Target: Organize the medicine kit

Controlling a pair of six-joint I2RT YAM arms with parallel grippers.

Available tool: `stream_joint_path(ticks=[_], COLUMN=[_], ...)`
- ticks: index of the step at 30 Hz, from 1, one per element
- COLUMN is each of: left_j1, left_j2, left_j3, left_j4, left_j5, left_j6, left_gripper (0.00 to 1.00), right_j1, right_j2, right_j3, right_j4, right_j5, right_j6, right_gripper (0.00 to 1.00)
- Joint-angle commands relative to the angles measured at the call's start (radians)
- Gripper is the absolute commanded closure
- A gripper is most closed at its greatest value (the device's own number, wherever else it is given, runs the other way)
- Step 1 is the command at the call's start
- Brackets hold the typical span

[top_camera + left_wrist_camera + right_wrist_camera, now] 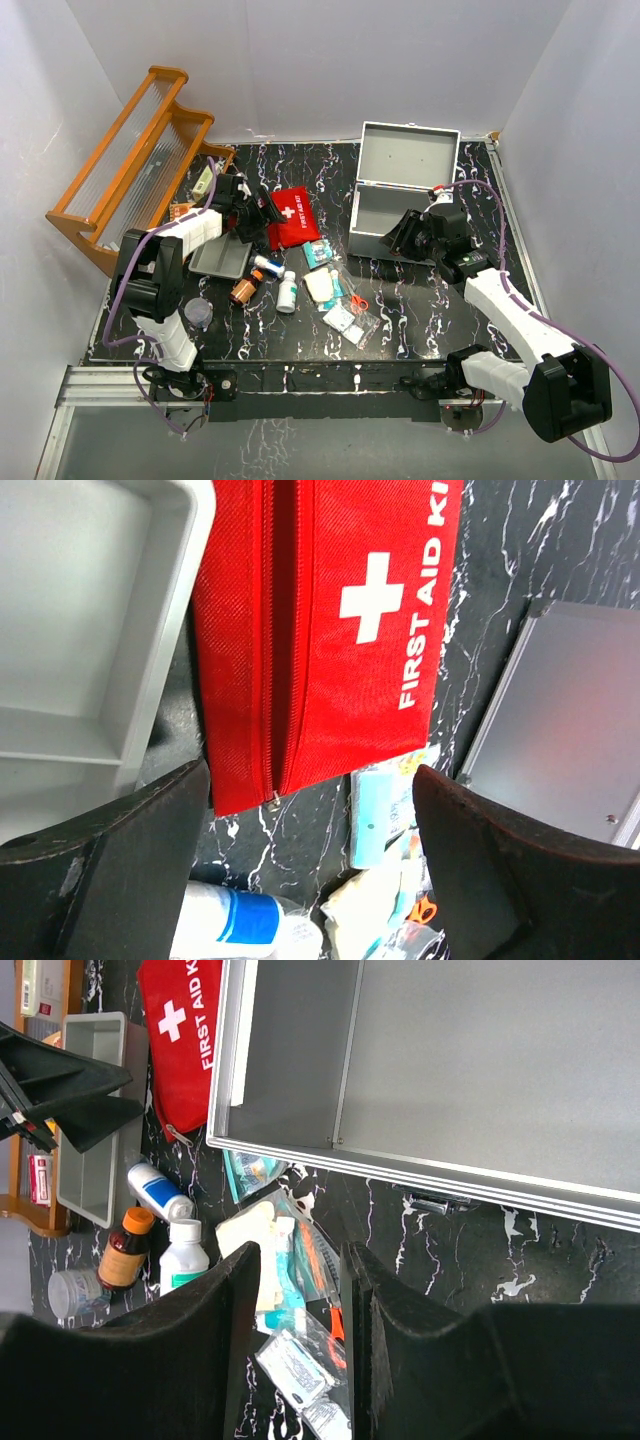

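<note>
Red first-aid pouch beside grey tray, wooden rack, amber bottle, white bottle

Overhead camera: fixed above and behind my bases, which sit at 6 o'clock. It looks down and forward from far enough off to take in the whole black white-veined table.

Left wrist camera: looks down past my left claw's fingers at close range. The red fabric pouch with a white cross fills the centre, and the shallow grey rectangular tray lies at 10 o'clock.

Right wrist camera: looks down between my right claw's fingers from farther off. The large silver-grey metal case spans 12 to 3 o'clock.

All three views share the pouch and the tray.
</note>
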Motion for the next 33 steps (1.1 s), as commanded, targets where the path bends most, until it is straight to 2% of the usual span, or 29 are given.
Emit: stream_joint_path(ticks=[1,4,8,15,19,27,33], left_j1=[0.003,0.002,-0.014,-0.066,-0.08,-0.084,-0.084], left_j2=[-0.017,0.0,0.035,0.11,0.162,0.172,0.061], left_j3=[-0.007,-0.012,0.01,0.081,0.12,0.179,0.222], left_j4=[0.052,0.07,0.06,-0.066,-0.118,-0.176,-0.233], left_j5=[-0.01,-0.034,-0.074,-0.237,-0.26,-0.299,-0.337], left_j6=[-0.045,-0.054,-0.04,0.005,0.029,0.083,0.13], left_gripper=[0.2,0.24,0.37,0.59,0.68,1.0,1.0], right_j1=[0.005,0.005,0.006,0.006,0.007,0.008,0.015], right_j2=[-0.022,-0.027,-0.03,-0.032,-0.036,-0.051,-0.042], right_j3=[0.003,0.002,-0.002,-0.005,-0.005,-0.005,0.016], right_j4=[0.044,0.04,0.04,0.04,0.037,0.032,0.038], right_j5=[0.024,0.028,0.029,0.033,0.036,0.033,-0.012], right_j6=[-0.002,0.0,-0.001,0.002,0.002,0.004,0.002], right_gripper=[0.64,0.64,0.64,0.64,0.64,0.64,0.63])
